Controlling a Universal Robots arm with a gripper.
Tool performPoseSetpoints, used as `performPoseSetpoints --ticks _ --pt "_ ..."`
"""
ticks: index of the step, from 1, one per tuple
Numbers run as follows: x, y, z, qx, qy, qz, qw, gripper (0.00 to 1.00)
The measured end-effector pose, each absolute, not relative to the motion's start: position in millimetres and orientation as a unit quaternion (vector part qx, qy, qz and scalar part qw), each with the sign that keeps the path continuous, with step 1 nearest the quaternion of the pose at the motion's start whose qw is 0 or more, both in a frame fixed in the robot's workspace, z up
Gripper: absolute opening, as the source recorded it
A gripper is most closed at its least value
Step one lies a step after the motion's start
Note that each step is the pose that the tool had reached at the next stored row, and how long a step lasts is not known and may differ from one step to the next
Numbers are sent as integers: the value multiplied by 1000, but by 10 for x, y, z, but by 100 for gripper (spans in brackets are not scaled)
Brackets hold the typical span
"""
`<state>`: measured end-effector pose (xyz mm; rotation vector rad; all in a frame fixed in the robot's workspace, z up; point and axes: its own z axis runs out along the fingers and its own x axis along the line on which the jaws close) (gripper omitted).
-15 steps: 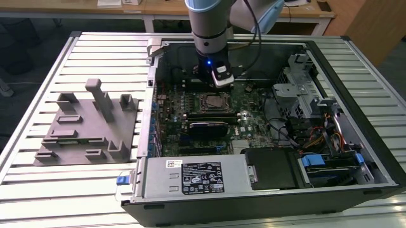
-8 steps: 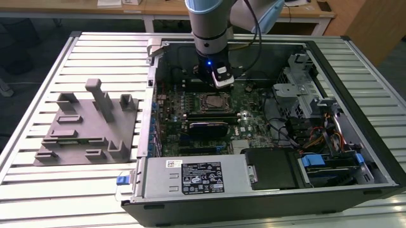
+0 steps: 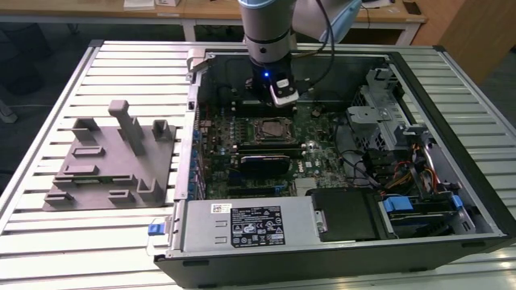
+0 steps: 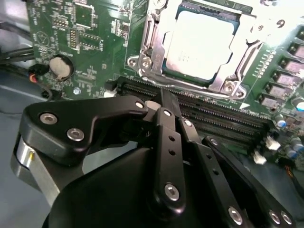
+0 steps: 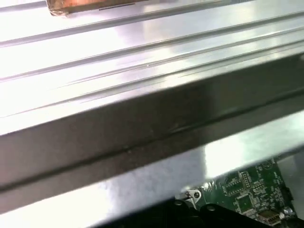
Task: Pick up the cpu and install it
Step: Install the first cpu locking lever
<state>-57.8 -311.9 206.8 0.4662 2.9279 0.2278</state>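
Ribbed metal bench (image 3: 121,57) carries an open computer case (image 3: 339,254) with its motherboard (image 4: 95,42) exposed. The cpu (image 4: 202,45) already lies flat in its socket (image 4: 152,61), silvery top up, so the placing step looks done or nearly so. The pincer (image 4: 164,111) hangs just beside the socket, over the memory slots (image 4: 223,118), holding nothing; its jaws are shut. By my judgement, any further move calls for a clean, straight lift.
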Motion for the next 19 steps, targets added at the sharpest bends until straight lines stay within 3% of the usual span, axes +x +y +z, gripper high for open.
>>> performPoseSetpoints --ticks 15,19 --pt "-578 -3119 2254 156 981 76 84 11" --pt "-573 -3119 2253 155 982 63 83 11"
